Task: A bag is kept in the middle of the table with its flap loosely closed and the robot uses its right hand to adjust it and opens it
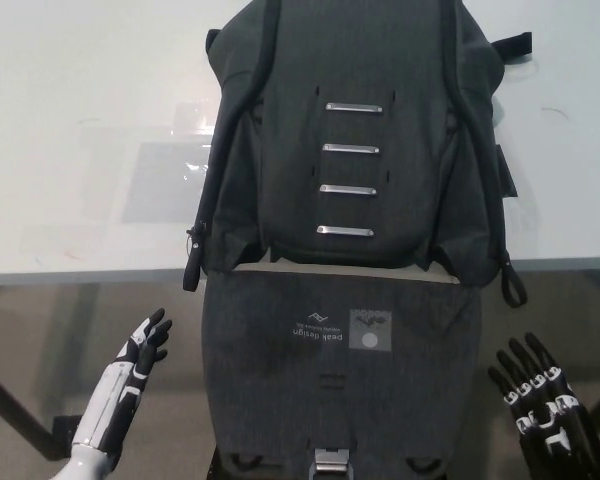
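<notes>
White left hand (132, 372) seen at lower left, fingers apart, nothing held, black right hand (540, 398) at lower right likewise spread, flap (340, 370) draped over counter (90, 150) edge between them, bag (355, 140) laid at upper centre.

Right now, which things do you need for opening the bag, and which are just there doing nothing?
Needed for the job:
- the bag, lying on the table
- its flap, hanging over the table's front edge
- my right hand, open, beside the flap

Just there:
- my left hand, open, resting low
</notes>
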